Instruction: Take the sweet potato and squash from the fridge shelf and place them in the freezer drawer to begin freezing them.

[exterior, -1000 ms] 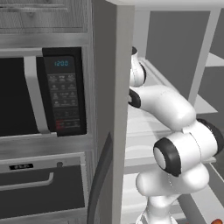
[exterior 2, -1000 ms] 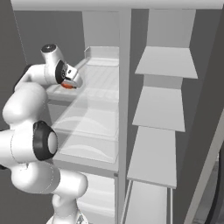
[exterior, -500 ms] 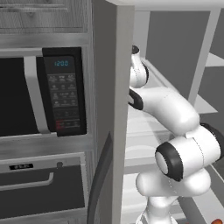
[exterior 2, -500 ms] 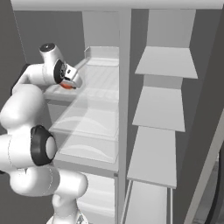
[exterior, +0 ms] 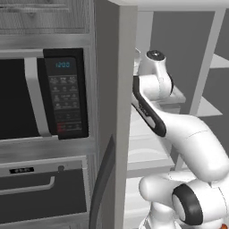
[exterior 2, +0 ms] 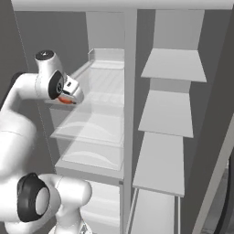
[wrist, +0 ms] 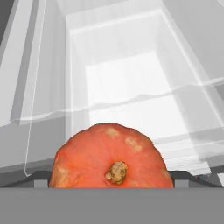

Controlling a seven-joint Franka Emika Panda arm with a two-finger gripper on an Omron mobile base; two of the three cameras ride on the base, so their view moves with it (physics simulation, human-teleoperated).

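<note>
Above the fridge's clear shelves (exterior 2: 98,132), the gripper (exterior 2: 68,97) held the orange squash (wrist: 109,159) between wide-set jaws, stem toward the camera. Below it lay a pale, empty bin (wrist: 144,83), walls plain, nothing inside.

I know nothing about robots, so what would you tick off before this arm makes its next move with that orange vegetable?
1. Squash between the gripper's sides: ok; in the hand view it sits low and centred, stem toward the camera.
2. Grip firm: cannot tell; the finger tips are hidden behind the squash, so contact is not visible.
3. Hand position: ok; in the right base view the gripper is at the left edge of a clear fridge shelf, with orange showing under it.
4. Path below: ok; the hand view looks down into a pale open compartment with nothing in it.
5. Sweet potato located: cannot tell.
6. Fridge open: ok; the doors stand swung aside.
</note>
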